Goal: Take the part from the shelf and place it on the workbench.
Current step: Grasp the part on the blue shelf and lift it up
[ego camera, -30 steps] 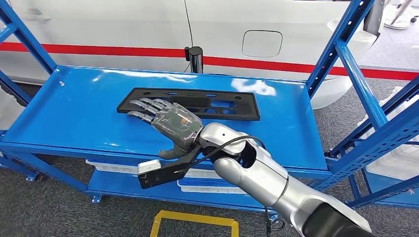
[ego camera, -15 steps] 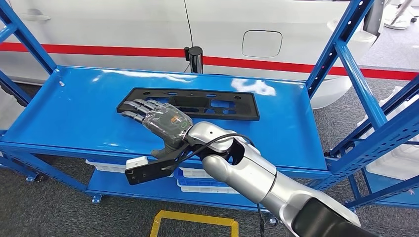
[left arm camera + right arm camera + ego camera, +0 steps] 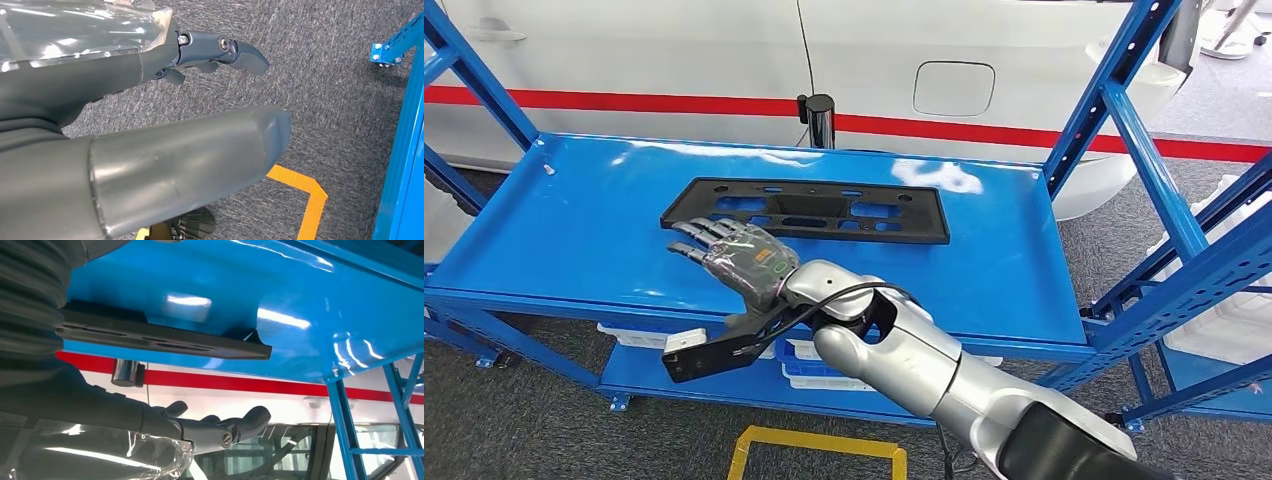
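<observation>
Bright, even light; white glare streaks the blue shelf [image 3: 574, 230]; nearest wrist-view parts are soft.

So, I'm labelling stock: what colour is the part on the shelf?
Black part, clearest in the head view.

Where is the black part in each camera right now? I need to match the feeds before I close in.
Head view: black part lies flat mid-shelf, just beyond the right hand.
Right wrist view: the part shows edge-on as a dark strip against the blue shelf.
Left wrist view: not in it; left hand hangs over grey carpet.
Shared landmark: the blue shelf frame.
</observation>
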`<state>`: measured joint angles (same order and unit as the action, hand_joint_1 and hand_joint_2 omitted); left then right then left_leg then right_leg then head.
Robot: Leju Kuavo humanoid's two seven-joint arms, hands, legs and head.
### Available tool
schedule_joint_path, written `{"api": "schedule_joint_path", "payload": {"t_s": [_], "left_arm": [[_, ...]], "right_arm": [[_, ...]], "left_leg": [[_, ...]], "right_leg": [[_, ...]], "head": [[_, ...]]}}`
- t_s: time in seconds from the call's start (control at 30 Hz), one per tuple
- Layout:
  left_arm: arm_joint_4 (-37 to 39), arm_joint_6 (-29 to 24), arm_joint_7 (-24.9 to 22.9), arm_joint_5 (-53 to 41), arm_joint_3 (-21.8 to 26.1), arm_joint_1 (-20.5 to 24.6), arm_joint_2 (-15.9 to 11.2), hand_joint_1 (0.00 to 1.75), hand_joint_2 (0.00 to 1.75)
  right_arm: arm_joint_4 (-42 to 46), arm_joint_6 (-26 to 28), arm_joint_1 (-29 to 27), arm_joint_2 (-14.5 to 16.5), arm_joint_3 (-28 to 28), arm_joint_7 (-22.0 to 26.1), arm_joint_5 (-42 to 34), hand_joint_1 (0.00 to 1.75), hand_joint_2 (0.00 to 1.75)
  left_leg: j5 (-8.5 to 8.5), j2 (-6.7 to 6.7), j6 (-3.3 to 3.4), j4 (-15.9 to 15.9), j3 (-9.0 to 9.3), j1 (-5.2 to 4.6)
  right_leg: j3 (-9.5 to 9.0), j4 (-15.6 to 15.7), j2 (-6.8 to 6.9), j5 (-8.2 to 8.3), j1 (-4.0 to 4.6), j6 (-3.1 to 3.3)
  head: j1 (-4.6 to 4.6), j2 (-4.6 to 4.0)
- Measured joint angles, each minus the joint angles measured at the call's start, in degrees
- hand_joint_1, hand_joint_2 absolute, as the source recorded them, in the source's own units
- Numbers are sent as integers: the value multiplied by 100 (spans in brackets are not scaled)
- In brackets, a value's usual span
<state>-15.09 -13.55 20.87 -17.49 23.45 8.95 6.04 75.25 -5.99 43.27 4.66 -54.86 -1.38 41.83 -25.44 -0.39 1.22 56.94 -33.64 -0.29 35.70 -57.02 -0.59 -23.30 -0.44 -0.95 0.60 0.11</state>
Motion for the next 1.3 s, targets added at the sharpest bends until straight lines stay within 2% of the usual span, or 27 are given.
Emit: {"api": "schedule_joint_path", "payload": {"t_s": [0.2,0.47,0.67,0.83,1.07,1.3], "left_arm": [[0,9,-7,-18,-6,0,5,0,0],[-1,37,-89,-98,-102,24,45,0,0],[-2,108,-235,-188,-240,121,80,0,0],[-2,109,-280,-165,-325,189,111,0,0],[-2,103,-310,-118,-408,213,121,0,0],[-2,103,-312,-110,-430,221,126,0,0]], "right_arm": [[-116,91,1,34,-10,-87,116,0,175],[-673,630,-2,156,120,-381,541,0,175],[-1260,1239,-4,303,534,-696,1109,0,175],[-1882,1697,-16,504,1077,-676,1499,0,175],[-2498,1965,-46,750,1666,-716,1802,0,175],[-2776,2015,-49,840,1867,-733,1845,0,175]], "left_leg": [[0,0,0,0,1,0],[0,1,0,0,2,0],[1,0,0,1,2,0],[1,2,0,1,3,-1],[1,3,0,1,3,-1],[1,6,0,1,3,-1]], "right_leg": [[0,0,0,0,0,0],[0,0,0,0,0,0],[0,0,0,1,0,0],[0,0,-2,1,-1,0],[2,0,-2,1,-1,0],[1,0,-2,1,-1,0]], "head": [[-1,0],[-1,0],[-1,0],[-1,0],[-1,0],[0,0]]}}
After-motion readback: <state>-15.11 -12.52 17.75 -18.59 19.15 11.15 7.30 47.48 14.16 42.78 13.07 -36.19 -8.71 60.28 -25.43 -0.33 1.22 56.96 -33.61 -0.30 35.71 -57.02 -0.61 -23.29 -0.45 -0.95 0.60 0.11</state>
